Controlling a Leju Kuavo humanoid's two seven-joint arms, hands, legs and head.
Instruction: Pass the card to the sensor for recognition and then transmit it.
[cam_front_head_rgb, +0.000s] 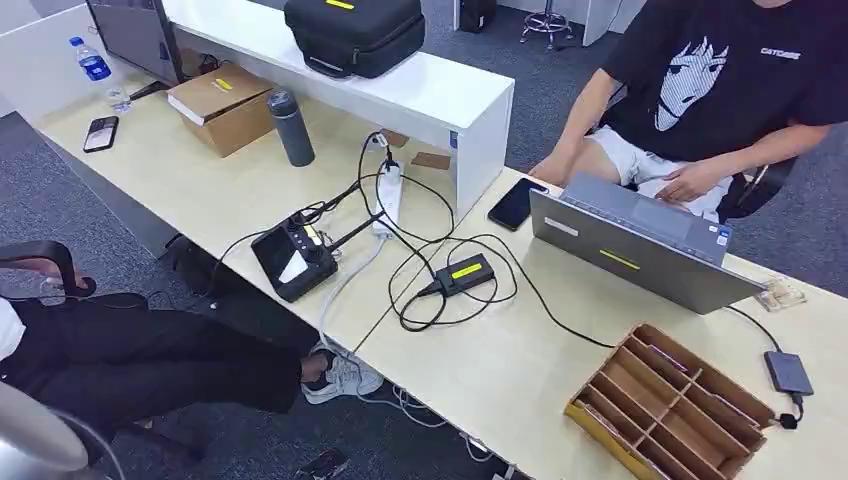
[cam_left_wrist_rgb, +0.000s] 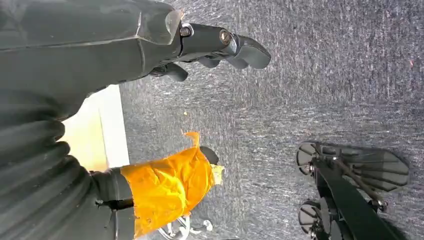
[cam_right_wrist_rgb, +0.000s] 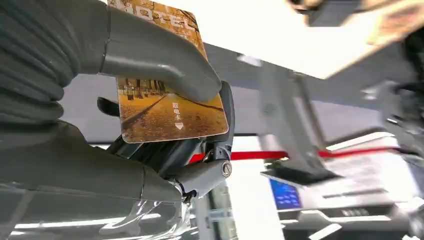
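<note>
Right hand (cam_right_wrist_rgb: 165, 150) pinches card (cam_right_wrist_rgb: 170, 107) between thumb and fingers; thin, stiff, light, probably slippery, so grip the flat faces. Left hand (cam_left_wrist_rgb: 210, 47) holds nothing, fingers apart.

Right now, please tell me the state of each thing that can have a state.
card: held by the right hand, pinched under the thumb
left hand: holds nothing, hanging over carpet
laptop: lid open
phone: screen dark
wooden organizer: most slots empty
</note>
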